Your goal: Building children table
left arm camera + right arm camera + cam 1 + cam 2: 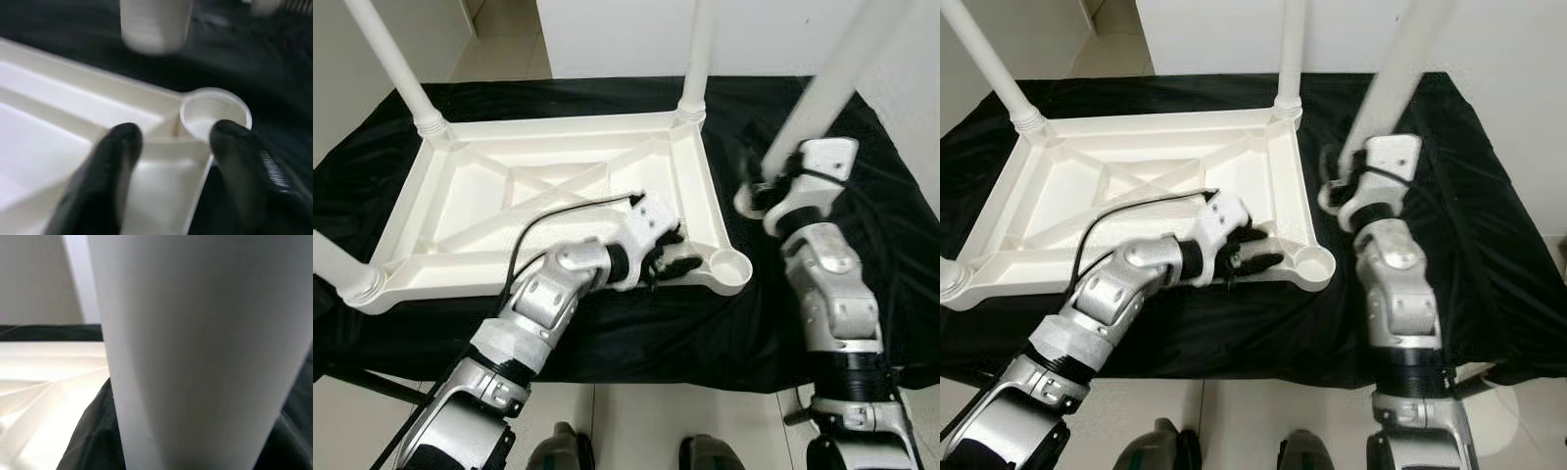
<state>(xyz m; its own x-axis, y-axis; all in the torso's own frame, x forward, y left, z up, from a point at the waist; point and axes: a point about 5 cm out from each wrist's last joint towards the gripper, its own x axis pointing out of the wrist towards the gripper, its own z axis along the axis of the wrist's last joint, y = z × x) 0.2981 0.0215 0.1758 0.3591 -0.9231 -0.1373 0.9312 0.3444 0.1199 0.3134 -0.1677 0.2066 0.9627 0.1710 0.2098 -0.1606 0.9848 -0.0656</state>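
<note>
A white plastic children's table [558,186] lies upside down on a black cloth. Legs stand in three corner sockets: far left [391,59], far right [698,59] and near left [337,269]. The near right socket [732,266] holds nothing. My left gripper [674,257] sits on the table's near rim just left of that socket, with a finger [112,161] inside the rim and the other outside, open around it. My right gripper [775,191] is shut on a fourth white leg [827,83], held tilted above the cloth to the right of the table, threaded end down.
The black cloth [862,284] covers a low platform whose front edge runs just before my feet [563,450]. Pale tiled floor lies in front, and white walls stand behind and to the right.
</note>
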